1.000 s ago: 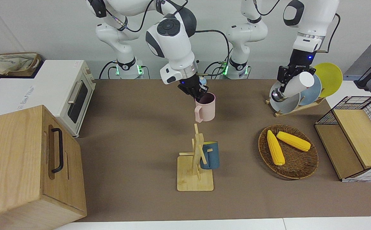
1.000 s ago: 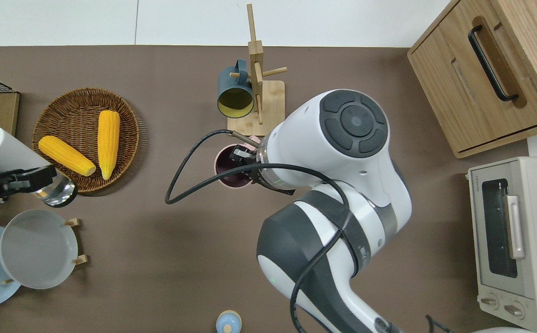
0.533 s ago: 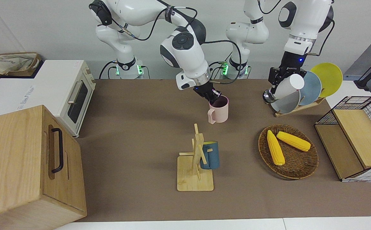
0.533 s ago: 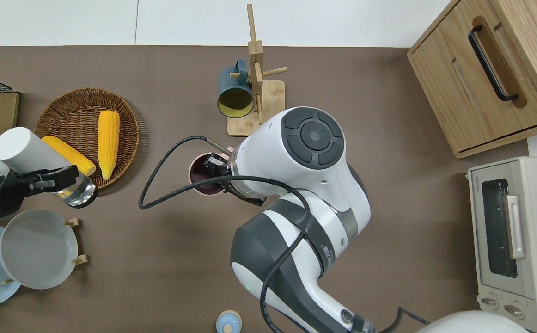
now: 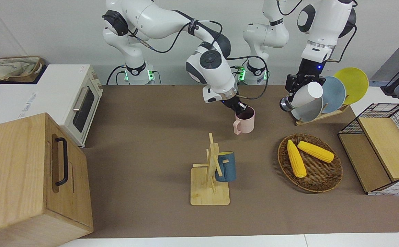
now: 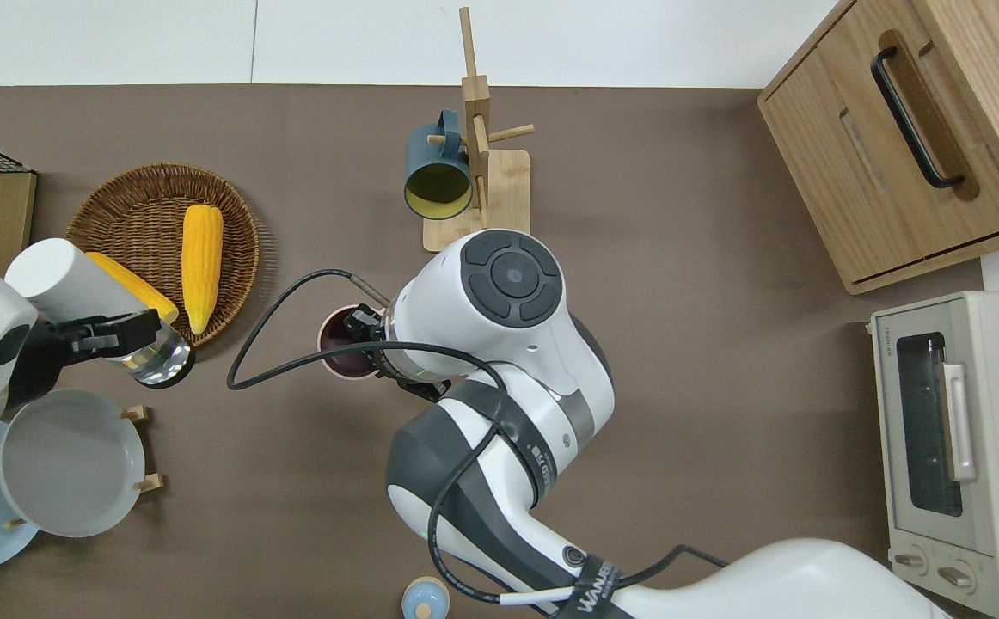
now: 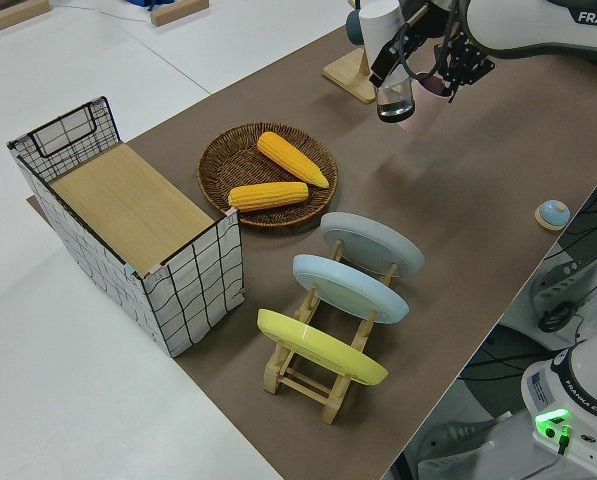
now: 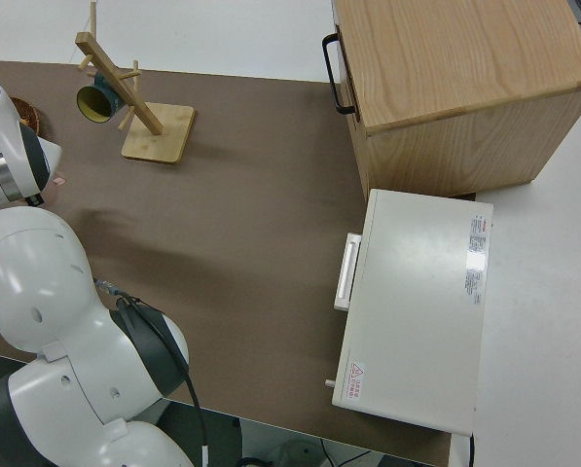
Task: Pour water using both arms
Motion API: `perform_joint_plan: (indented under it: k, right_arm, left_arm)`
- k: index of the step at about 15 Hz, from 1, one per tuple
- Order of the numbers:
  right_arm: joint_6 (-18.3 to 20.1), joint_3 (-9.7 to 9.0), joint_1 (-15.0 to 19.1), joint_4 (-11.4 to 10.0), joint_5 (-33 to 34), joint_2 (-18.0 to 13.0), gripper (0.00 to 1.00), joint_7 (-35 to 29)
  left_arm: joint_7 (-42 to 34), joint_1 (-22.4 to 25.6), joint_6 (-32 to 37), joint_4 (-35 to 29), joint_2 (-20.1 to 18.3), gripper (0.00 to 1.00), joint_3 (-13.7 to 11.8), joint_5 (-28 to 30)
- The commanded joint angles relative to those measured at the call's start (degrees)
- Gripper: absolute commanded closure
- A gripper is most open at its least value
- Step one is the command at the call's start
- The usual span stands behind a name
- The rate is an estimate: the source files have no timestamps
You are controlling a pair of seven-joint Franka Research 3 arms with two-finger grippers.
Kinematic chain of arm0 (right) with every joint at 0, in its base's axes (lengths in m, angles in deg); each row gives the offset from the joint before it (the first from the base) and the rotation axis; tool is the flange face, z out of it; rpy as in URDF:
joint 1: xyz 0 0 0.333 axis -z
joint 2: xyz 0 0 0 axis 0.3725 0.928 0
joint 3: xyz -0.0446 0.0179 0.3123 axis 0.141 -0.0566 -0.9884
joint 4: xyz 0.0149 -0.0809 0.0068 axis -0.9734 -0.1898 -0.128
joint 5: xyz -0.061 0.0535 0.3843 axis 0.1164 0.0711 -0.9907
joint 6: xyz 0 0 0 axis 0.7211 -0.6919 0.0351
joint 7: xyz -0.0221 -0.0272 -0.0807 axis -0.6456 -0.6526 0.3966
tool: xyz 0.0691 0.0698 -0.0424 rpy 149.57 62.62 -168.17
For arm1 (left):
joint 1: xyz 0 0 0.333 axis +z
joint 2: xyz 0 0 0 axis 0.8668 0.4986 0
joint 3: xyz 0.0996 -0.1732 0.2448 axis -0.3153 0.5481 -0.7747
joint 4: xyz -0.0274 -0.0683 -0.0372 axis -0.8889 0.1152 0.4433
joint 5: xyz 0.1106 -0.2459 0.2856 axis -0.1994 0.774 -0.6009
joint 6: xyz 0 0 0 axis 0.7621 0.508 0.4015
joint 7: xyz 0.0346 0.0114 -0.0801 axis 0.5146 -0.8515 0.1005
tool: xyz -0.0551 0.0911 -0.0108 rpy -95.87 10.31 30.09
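Observation:
My right gripper (image 5: pixel 239 108) is shut on the rim of a pink mug (image 5: pixel 244 120), which stays upright near the middle of the brown table. In the overhead view the mug (image 6: pixel 340 342) shows its dark inside beside the right gripper (image 6: pixel 360 327). I cannot tell whether the mug touches the table. My left gripper (image 5: pixel 300 84) is shut on a white bottle with a clear glass base (image 5: pixel 306 96) and holds it tilted in the air. In the overhead view the bottle (image 6: pixel 78 292) is over the basket's edge, in the left gripper (image 6: pixel 108 334).
A wicker basket (image 5: pixel 318 178) holds two corn cobs. A plate rack (image 5: pixel 323 99) stands near the left arm. A wooden mug tree with a blue mug (image 5: pixel 225 166) stands farther from the robots than the pink mug. A toaster oven (image 5: pixel 79 103), wooden cabinet (image 5: pixel 31 178) and wire crate (image 5: pixel 385 147) line the ends.
My right gripper has carried the pink mug toward the left arm's end of the table. My left gripper has brought the tilted bottle toward the mug.

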Motion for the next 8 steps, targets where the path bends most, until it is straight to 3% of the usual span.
perform_joint_plan:
  k: [1,8]
  right_arm:
    - [-3.72,-1.41,-0.86,0.12,1.44,2.02,1.0,-3.4]
    - [-11.36,-2.38,-4.91,0.21,11.01,8.87,1.0,-8.42]
  left_arm:
    - [1.89,-1.33,-1.74,-3.57,-2.88,1.0,0.21,-1.93]
    - [1.71,-0.89,-9.48,-15.18,-7.89,1.0,0.57,-2.2]
